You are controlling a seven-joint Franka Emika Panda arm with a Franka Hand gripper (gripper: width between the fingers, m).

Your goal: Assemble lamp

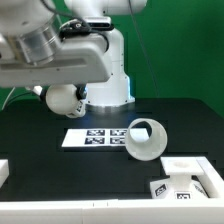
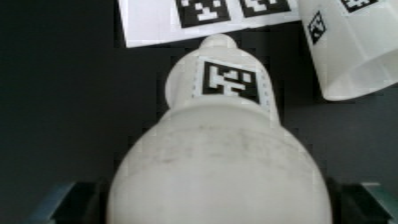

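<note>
Here the gripper [image 2: 210, 205] clasps the bulb [image 2: 214, 140] near the marker board [image 2: 160, 28]; the tipped shade [image 2: 356, 60] lies beside that board.

The arm [image 1: 70, 55] is big, white and smooth, with fat round joints. A shiny grey ring [image 1: 42, 42] goes around one part. It grows from a white rounded base [image 1: 108, 88]. The gripper [image 2: 210, 208] has dark fingers [image 2: 71, 205].

Both views are low-resolution and soft. In the exterior view even light bleaches the matte white tapered hollow shade [image 1: 138, 150], and the black tabletop [image 1: 40, 150] swallows shadows. In the wrist view the matte white round bulb on a stem [image 2: 214, 150] looms grainy, blurred nearest the lens.
</note>
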